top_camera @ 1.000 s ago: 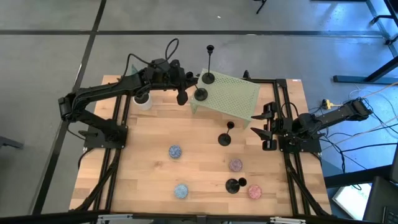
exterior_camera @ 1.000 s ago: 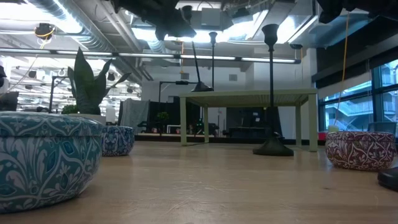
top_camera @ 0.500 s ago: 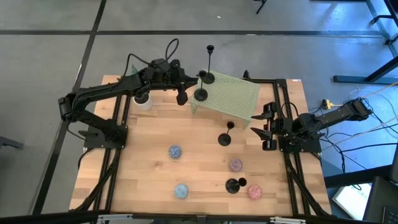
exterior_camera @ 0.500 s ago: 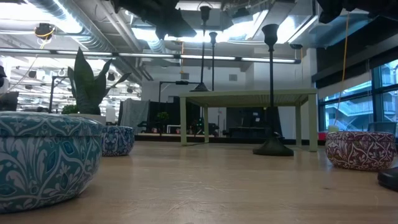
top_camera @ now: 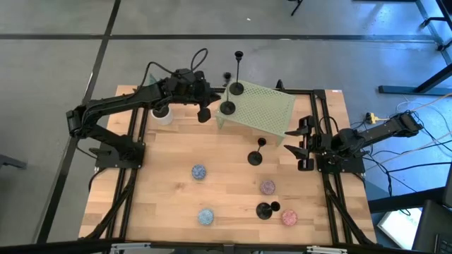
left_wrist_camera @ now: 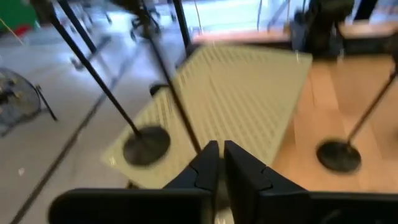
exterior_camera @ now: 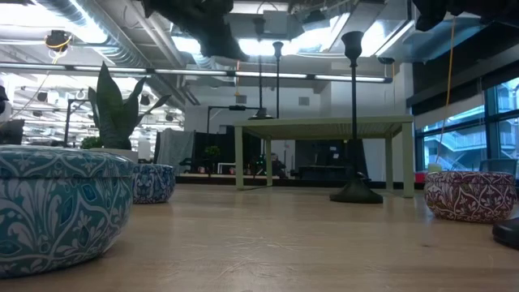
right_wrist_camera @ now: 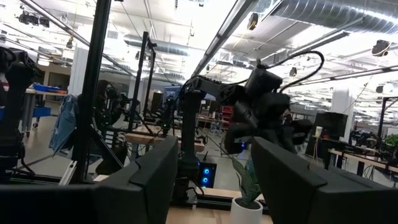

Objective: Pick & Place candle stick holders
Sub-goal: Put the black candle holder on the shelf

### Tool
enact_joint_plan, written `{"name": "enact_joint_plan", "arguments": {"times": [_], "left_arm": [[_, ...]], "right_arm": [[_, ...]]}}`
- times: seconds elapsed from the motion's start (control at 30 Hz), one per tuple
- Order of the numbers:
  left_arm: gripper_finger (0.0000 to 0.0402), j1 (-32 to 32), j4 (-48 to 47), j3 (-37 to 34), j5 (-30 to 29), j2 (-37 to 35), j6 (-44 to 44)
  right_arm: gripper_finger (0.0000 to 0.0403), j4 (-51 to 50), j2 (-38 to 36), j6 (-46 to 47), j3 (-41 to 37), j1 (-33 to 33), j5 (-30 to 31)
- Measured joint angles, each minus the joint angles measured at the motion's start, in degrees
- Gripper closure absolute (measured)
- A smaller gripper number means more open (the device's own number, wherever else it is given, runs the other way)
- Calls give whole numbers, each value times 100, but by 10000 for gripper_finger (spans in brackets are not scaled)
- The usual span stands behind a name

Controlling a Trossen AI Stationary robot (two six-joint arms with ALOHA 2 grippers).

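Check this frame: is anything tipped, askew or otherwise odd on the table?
Nothing stands out. Two candlesticks stand upright on the green riser, two more upright on the wooden table. The left gripper hovers beside the riser, shut and empty; the right gripper waits open.

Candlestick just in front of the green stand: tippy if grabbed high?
Probably stiff: the candlestick looks like thin black metal. Its round flat base should steady it, though a push high on the stem could tip it.

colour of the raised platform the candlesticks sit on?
Pale green raised platform, perforated top; clearest in the high view.
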Motion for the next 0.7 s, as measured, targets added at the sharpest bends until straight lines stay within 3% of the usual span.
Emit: {"name": "enact_joint_plan", "arguments": {"times": [0.1,0.37,0.7], "left_arm": [[398,0,-151,-85,0,0,-46],[400,-4,697,-831,-28,262,-500],[399,-4,1312,-930,-82,934,-588]], "right_arm": [[194,-17,0,0,1,1,1],[194,-21,0,0,1,0,2],[194,-45,-2,0,1,1,0]]}}
